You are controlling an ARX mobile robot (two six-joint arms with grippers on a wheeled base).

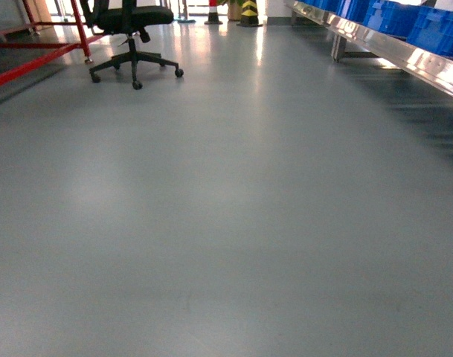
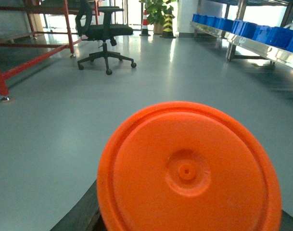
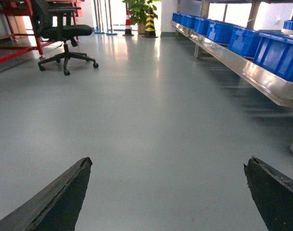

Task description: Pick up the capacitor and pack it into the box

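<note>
The capacitor (image 2: 187, 171) shows in the left wrist view as a large round orange face with a small centre hub, filling the lower middle. My left gripper (image 2: 189, 204) is shut on it; dark fingers show at its lower left and lower right edges. In the right wrist view my right gripper (image 3: 169, 161) stands open, its two dark fingertips wide apart over bare grey floor with nothing between them. The box is out of view. The head view shows neither gripper.
A black office chair (image 1: 133, 30) and a red metal frame (image 1: 33, 56) stand at the far left. A steel shelf (image 1: 405, 52) with blue bins (image 3: 276, 53) runs along the right. A striped cone (image 2: 168, 24) and a plant (image 2: 158, 9) stand far ahead.
</note>
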